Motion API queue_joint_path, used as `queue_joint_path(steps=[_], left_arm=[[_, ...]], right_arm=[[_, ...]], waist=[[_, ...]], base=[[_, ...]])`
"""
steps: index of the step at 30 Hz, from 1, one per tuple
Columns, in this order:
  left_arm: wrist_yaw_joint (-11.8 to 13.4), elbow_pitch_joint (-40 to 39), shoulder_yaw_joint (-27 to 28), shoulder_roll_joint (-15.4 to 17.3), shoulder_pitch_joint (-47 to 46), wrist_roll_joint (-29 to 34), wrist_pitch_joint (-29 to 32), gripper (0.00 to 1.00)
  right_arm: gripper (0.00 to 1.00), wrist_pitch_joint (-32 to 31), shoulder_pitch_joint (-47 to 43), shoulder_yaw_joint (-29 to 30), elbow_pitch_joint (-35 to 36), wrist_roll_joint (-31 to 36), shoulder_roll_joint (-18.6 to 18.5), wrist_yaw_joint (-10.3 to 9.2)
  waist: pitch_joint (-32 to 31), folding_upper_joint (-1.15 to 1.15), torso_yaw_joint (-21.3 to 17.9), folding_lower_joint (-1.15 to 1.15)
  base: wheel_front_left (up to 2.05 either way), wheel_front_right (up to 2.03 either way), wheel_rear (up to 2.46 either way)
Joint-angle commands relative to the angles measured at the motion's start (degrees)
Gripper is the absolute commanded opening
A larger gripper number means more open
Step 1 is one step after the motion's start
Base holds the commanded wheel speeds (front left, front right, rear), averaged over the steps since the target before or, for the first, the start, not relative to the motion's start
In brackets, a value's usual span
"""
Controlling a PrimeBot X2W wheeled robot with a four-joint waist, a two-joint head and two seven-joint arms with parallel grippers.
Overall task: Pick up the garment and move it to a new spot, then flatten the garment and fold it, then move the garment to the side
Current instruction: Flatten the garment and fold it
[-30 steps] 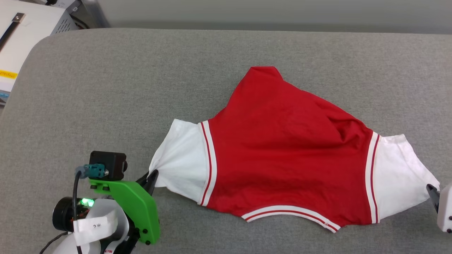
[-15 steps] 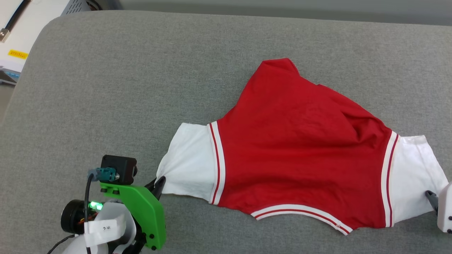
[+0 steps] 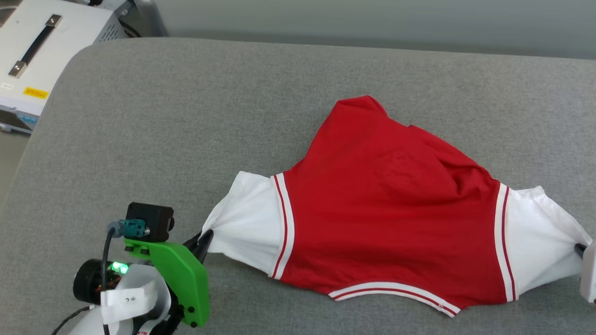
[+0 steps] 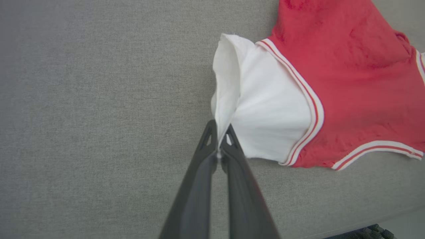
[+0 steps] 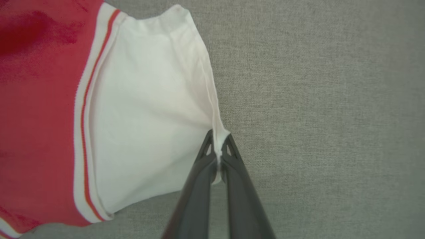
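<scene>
Near the front edge of the grey pad (image 3: 186,116), left gripper (image 3: 203,239) is clamped on one white cuff of the garment (image 3: 386,218). Garment's long axis runs sleeve-to-sleeve between both arms; right gripper (image 5: 217,141) pinches the opposite cuff.

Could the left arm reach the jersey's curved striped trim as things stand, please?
Probably not yet: the left gripper is shut on the white sleeve of the red jersey garment; otherwise nothing blocks the curved striped trim.

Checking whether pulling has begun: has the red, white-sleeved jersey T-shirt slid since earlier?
No: the red jersey T-shirt keeps roughly its gap to the grey padded surface's rear edge; the camera shifted.
</scene>
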State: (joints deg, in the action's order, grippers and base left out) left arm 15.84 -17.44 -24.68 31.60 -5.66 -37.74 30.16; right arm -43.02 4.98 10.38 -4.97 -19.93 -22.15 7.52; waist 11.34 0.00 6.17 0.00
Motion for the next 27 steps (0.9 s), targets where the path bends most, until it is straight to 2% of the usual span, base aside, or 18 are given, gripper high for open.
queue_joint_path(steps=[1, 7, 14, 23, 27], left_arm=[[-0.3, -0.5, 0.8, 1.0, -0.7, -0.1, -0.6, 0.0], [-0.2, -1.9, 3.9, 4.1, -3.1, 1.2, -1.4, 0.0], [-1.9, -5.8, 6.8, 8.1, -7.6, 1.9, -0.7, 0.0], [-2.8, -8.4, 12.0, 10.2, -17.0, 2.5, -2.5, 0.0], [-5.1, -7.5, 13.4, 11.6, -22.3, 1.7, -2.4, 0.0]], right_arm=[[0.0, 0.2, 0.7, 0.5, 1.3, -0.8, -1.1, -0.03], [0.0, -0.2, 3.3, 0.7, 7.2, -4.4, -5.5, -0.03], [0.0, 0.8, 11.8, 2.7, 12.2, -7.3, -6.5, -0.03], [0.0, 1.1, 23.6, 3.5, 11.7, -7.0, -6.1, -0.03], [0.0, 2.6, 29.9, 3.3, 9.6, -5.9, -6.0, -0.03]], waist=[[-2.7, 0.0, -0.8, 0.0], [-6.7, 0.0, -2.0, 0.0], [-9.4, 0.0, -4.0, 0.0], [-9.1, 0.0, -5.7, 0.0], [-7.3, 0.0, -6.3, 0.0]], base=[[0.0, 0.0, 0.0], [0.0, 0.0, 0.0], [0.0, 0.0, 0.0], [0.0, 0.0, 0.0], [0.0, 0.0, 0.0]])
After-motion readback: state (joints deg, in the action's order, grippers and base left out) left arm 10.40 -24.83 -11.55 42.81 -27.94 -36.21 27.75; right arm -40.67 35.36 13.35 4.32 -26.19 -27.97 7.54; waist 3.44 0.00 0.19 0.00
